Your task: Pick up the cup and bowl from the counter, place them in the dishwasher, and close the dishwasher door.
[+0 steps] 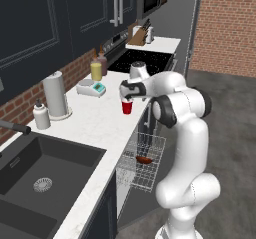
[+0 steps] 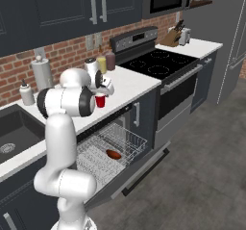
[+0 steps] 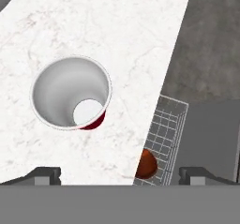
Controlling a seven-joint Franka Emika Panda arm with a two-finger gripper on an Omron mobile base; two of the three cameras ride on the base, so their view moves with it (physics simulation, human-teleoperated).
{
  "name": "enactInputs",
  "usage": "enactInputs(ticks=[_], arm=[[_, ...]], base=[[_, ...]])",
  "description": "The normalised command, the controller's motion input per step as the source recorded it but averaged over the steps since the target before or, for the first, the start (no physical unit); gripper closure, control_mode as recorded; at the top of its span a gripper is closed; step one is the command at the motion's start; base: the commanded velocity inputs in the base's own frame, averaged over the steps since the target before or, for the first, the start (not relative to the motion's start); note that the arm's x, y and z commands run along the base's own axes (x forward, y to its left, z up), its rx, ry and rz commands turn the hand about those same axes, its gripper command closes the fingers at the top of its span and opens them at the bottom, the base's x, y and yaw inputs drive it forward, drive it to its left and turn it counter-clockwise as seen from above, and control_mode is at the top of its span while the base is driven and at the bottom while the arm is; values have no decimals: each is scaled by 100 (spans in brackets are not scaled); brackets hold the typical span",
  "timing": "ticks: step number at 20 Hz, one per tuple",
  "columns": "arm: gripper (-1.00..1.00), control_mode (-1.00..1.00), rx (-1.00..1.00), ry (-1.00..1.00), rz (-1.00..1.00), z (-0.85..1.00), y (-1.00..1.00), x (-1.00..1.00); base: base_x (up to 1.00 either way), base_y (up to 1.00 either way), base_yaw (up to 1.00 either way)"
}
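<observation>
Standing upright near the front edge of the counter (image 1: 95, 120), the cup (image 1: 127, 107) sits just under the gripper (image 1: 126, 97), whose fingers are spread wide, holding nothing. The bowl (image 2: 114, 154) lies in the pulled-out rack (image 2: 103, 153) over the lowered door (image 2: 139, 172).

In the hand view the bench (image 3: 93, 26) edge covers the left part of the bowl (image 3: 146, 164), and the rack (image 3: 166, 138) runs out under the bottom band. The cup (image 3: 72, 93) shows mostly its white inside, with a sliver of red wall. In the left base view the end effector (image 1: 128, 94) hides the cup's rim, and the sink (image 1: 30, 183) is cut by the left and bottom edges. In the right base view the arm hides the rack's left part.
</observation>
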Motion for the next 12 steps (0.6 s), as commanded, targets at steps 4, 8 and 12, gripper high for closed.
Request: enactInputs(ticks=[4, 8, 12], arm=[[-100, -100, 11, 0, -7, -10, -10, 32], [-100, -100, 6, 0, -5, -10, -10, 26], [-100, -100, 2, 1, -3, -10, -2, 28]], base=[[0, 0, 0], [0, 0, 0], [0, 0, 0]])
